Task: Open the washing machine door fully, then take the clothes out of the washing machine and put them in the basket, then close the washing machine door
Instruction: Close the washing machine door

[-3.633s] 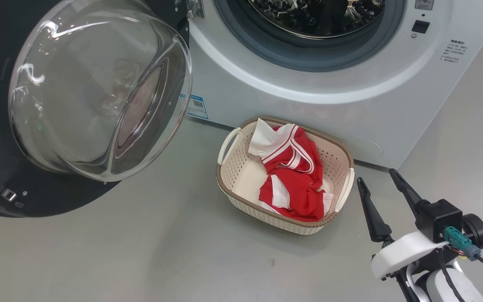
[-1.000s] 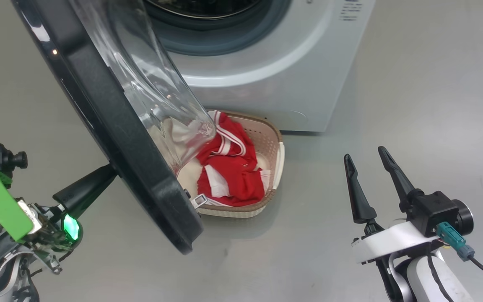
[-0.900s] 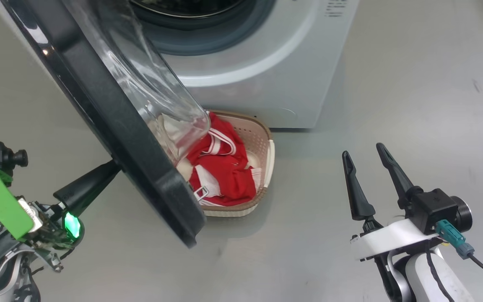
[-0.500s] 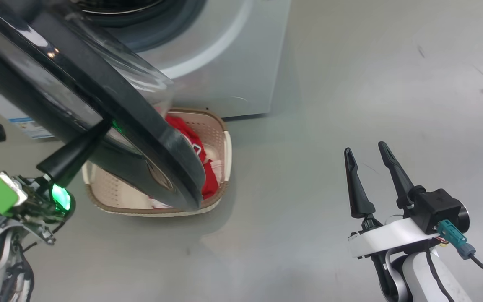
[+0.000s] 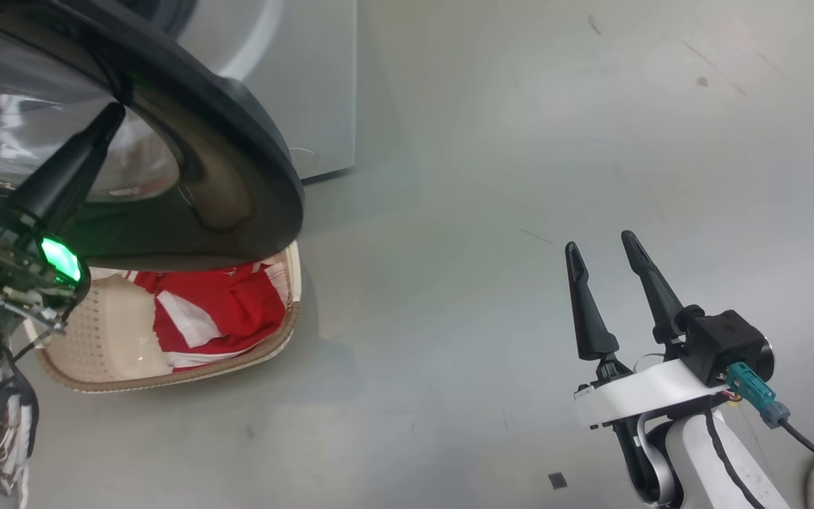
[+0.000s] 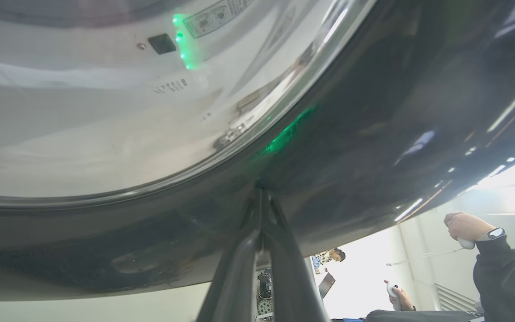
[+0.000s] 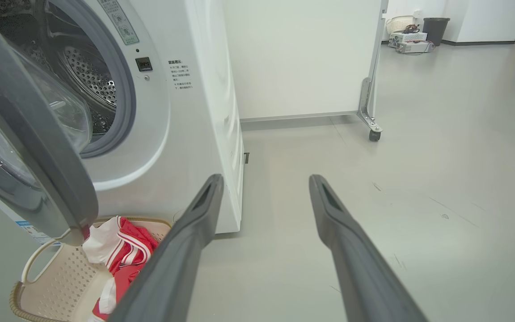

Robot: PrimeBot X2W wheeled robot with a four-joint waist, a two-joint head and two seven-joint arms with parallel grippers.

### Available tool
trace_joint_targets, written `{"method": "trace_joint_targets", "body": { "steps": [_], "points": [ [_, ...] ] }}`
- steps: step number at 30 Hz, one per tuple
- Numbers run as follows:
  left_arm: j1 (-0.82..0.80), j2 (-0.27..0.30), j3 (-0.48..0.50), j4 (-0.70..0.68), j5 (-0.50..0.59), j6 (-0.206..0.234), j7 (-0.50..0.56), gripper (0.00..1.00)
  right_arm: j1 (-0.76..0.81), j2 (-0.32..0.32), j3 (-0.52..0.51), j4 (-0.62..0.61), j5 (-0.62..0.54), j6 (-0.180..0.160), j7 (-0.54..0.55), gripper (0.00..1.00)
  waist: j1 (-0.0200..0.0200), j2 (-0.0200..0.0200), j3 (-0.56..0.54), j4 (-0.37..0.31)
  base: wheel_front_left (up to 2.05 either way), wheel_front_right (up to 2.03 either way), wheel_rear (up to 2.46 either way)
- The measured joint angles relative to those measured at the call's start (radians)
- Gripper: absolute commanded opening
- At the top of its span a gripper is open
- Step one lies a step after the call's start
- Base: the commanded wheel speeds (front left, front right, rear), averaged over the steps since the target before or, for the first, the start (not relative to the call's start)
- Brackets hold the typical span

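Head view with both wrist views. The basket (image 5: 167, 380) (cream, perforated, with a brown woven-look rim) stands on the grey floor (image 5: 485, 212) just in front of the washing machine (image 5: 308, 85). It contains the clothes (image 5: 216, 311), a red bundle with white stripes and panels, gathered in the half nearer the right gripper (image 5: 599, 244); the other half shows bare cream bottom. The washing machine door (image 5: 251, 177) stands partly open, its lower edge overhanging the basket. In the right wrist view the perforated steel drum (image 7: 87, 76) shows behind it. The left gripper (image 5: 114, 113) has its fingers pressed together, tips against the door's glossy black ring beside the glass window. The right gripper's fingers are spread wide over bare floor, well apart from the basket.
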Motion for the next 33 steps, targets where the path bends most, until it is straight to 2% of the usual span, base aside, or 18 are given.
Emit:
{"method": "trace_joint_targets", "body": {
  "steps": [5,14,25,33],
  "points": [
    [-0.073,-0.024,0.010,0.062,0.016,0.004,-0.054,0.00,-0.005,0.005,-0.001,0.009,0.000,0.000,-0.003,1.00,0.0000,0.0000,0.023,-0.049,0.00,0.00,0.00],
    [-0.182,-0.051,0.036,0.154,0.055,0.004,-0.144,0.00,-0.019,0.010,-0.005,0.018,0.008,0.001,-0.010,1.00,0.0000,0.0000,0.055,-0.084,0.00,0.00,0.00],
    [-0.297,-0.071,0.032,0.263,0.087,-0.001,-0.204,0.00,-0.032,0.012,-0.009,0.035,0.009,0.009,-0.011,1.00,0.0000,0.0000,0.070,-0.088,0.00,0.00,0.00],
    [-0.319,-0.099,-0.012,0.319,0.094,-0.012,-0.194,0.00,-0.040,0.013,-0.036,0.035,0.009,0.009,-0.012,1.00,-0.0001,0.0000,0.073,-0.061,0.00,0.00,0.00]
  ]
}}
